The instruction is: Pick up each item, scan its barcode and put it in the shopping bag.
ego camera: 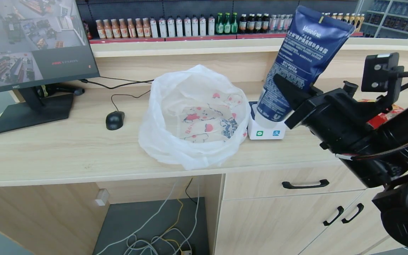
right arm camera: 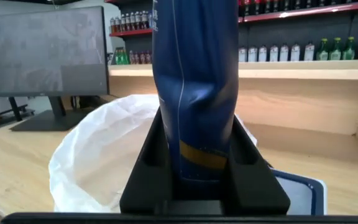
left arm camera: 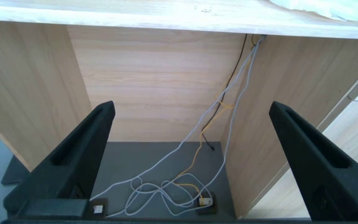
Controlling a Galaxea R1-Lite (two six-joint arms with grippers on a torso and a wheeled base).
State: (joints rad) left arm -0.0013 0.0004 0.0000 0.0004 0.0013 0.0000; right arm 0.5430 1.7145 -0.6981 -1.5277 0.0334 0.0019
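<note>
Scanner [ego camera: 266, 132] on counter [ego camera: 66, 148], right of shopping bag [ego camera: 193, 117]

Upright blue tube [right arm camera: 194, 74] in the right claw [right arm camera: 199, 124], white shopping bag [right arm camera: 98, 155] just beyond.

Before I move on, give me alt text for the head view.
The right gripper holds a dark blue squeeze tube, white cap down, at a small white scanner box on a light wooden counter, beside an open white plastic shopping bag.
</note>
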